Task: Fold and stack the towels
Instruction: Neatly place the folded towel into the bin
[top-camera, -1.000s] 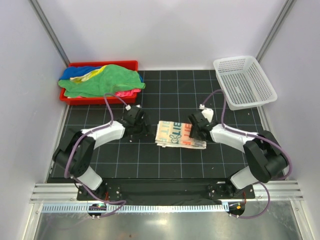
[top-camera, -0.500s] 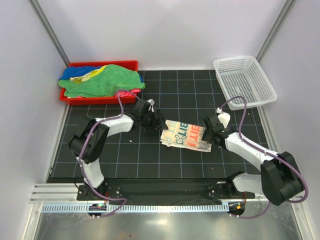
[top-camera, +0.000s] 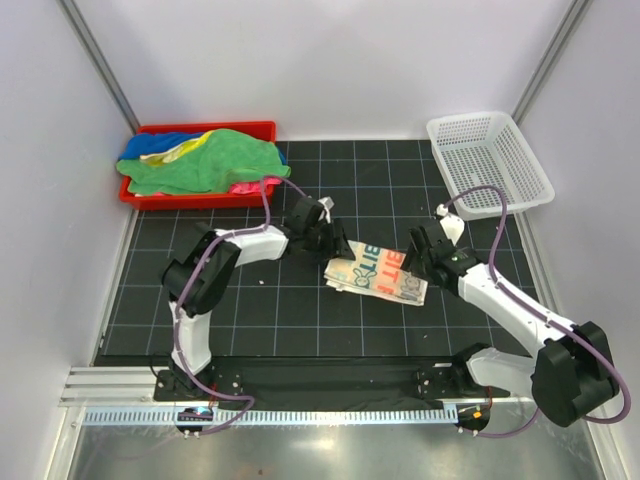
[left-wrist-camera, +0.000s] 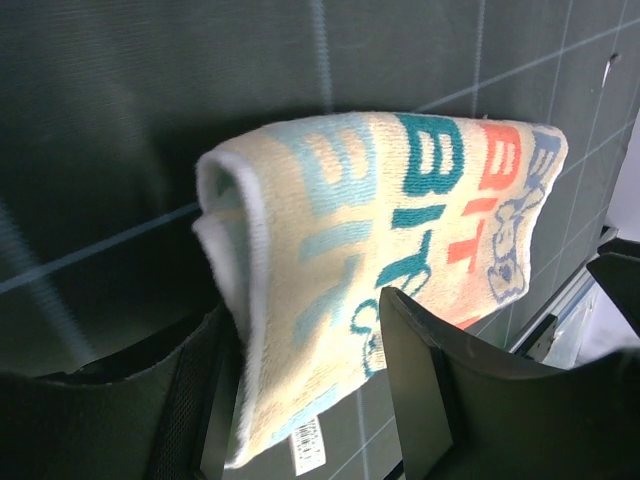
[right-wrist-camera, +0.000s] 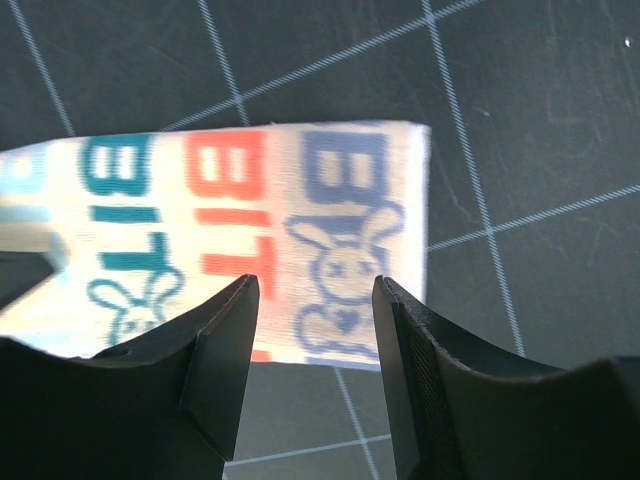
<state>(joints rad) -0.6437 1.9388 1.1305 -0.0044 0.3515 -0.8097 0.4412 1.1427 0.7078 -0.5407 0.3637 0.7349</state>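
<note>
The left pincer (left-wrist-camera: 305, 330) is set astride the looped, folded end of the cream lettered towel (left-wrist-camera: 400, 210), with one finger on each side of it; whether the cloth is clamped cannot be told. The right pincer (right-wrist-camera: 312, 290) is held released just above the opposite end, and the bunny print is seen through its gap. The towel lies folded on the table (top-camera: 300, 320) between the two pincers, skewed a little to the grid lines.

The step in hand is judged to be a last fold, or a lift toward a stacking spot. For it to be done well, every layer of the loop should be caught deep in the left pincer, so that no inner ply sags out. The right pincer should be lowered squarely and closed on the full thickness. Both ends should then be raised level and together, since a lone pull could drag the fold open. The other towels (top-camera: 200, 165), heaped in the red tray (top-camera: 150, 196) beyond the left pincer, need not be disturbed.
</note>
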